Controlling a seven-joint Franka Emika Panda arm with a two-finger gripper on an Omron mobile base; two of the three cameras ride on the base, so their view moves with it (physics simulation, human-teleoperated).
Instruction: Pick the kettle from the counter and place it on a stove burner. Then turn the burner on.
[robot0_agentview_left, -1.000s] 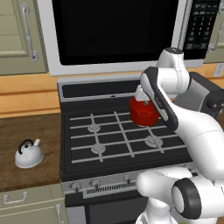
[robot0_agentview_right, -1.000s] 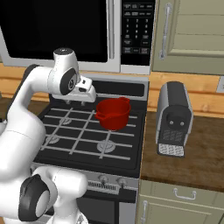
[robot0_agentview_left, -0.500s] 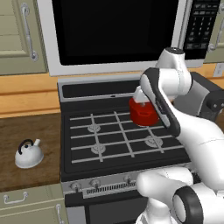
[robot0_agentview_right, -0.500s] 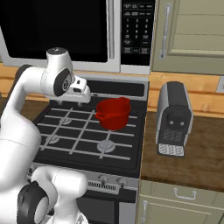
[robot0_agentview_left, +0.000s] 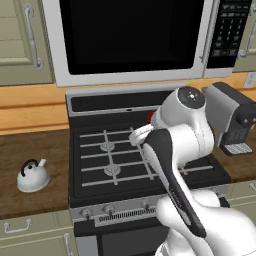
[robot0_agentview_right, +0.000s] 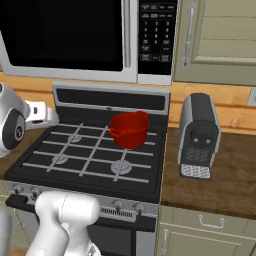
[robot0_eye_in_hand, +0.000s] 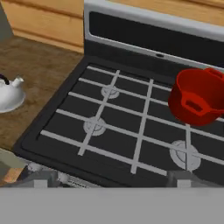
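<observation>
The small white kettle with its black arched handle stands on the dark wood counter left of the stove; the hand view has the kettle at its left edge. My gripper hangs open and empty above the front of the black stove, looking down on the grey stove burners. From the left base view the gripper sits over the stove's middle, well to the right of the kettle. In the right base view the gripper is at the stove's left side.
A red pot occupies the back right burner. A dark coffee machine stands on the counter right of the stove. The microwave hangs above. Knobs line the stove's front panel.
The arm has swung left across the stove, now hiding the red pot in the left base view. The jaws have opened wider. Kettle and pot have not moved.
</observation>
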